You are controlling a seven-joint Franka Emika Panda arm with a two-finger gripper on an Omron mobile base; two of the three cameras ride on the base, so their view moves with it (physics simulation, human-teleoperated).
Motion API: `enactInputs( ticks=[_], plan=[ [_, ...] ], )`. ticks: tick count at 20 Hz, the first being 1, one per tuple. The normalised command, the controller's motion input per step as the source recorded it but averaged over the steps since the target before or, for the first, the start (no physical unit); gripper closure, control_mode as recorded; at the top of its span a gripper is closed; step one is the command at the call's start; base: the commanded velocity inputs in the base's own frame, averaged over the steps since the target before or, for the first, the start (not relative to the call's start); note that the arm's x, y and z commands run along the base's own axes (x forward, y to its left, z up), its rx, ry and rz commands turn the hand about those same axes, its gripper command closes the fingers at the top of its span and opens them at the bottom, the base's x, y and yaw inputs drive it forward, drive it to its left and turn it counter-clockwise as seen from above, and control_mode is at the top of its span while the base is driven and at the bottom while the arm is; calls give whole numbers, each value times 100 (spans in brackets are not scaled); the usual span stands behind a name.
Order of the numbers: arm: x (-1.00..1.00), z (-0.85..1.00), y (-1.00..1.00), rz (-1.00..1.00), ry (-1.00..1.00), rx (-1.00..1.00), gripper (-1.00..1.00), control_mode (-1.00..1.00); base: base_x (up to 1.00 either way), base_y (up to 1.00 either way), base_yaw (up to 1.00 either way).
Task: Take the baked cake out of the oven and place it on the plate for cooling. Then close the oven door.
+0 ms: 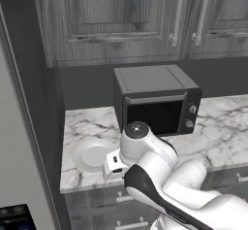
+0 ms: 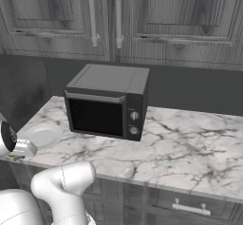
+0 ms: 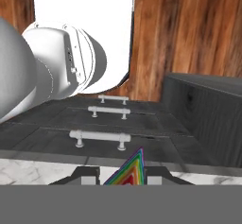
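The cake [image 3: 128, 171] is a rainbow-striped wedge, and my gripper [image 3: 122, 176] is shut on it between the dark fingertips [image 3: 88, 173]. The hand [image 1: 114, 166] hangs at the counter's front edge, just right of the white plate [image 1: 89, 154]. From the right, the hand [image 2: 20, 149] sits at the near rim of the plate [image 2: 42, 135], with a sliver of colour under it. The plate is bare. A dark display panel of the oven [image 1: 15, 217] peeks in at the lower left corner. The oven door is out of view.
A small black box microwave [image 1: 156, 103] [image 2: 107, 100] stands on the marble counter [image 2: 180, 148] behind the plate. Grey wall cabinets with bar handles [image 1: 178, 15] hang above. Drawer fronts with silver handles [image 3: 99, 137] lie below the counter edge. A tall grey panel [image 1: 19, 141] borders the left.
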Motion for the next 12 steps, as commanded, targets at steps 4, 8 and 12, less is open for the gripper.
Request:
enactInputs(
  ticks=[4, 8, 12],
  plan=[
    [0, 0, 0, 0, 0, 0, 100, 100, 0, 0, 0],
    [0, 0, 0, 0, 0, 0, 100, 100, 0, 0, 0],
    [0, 0, 0, 0, 0, 0, 100, 100, 0, 0, 0]
  ],
)
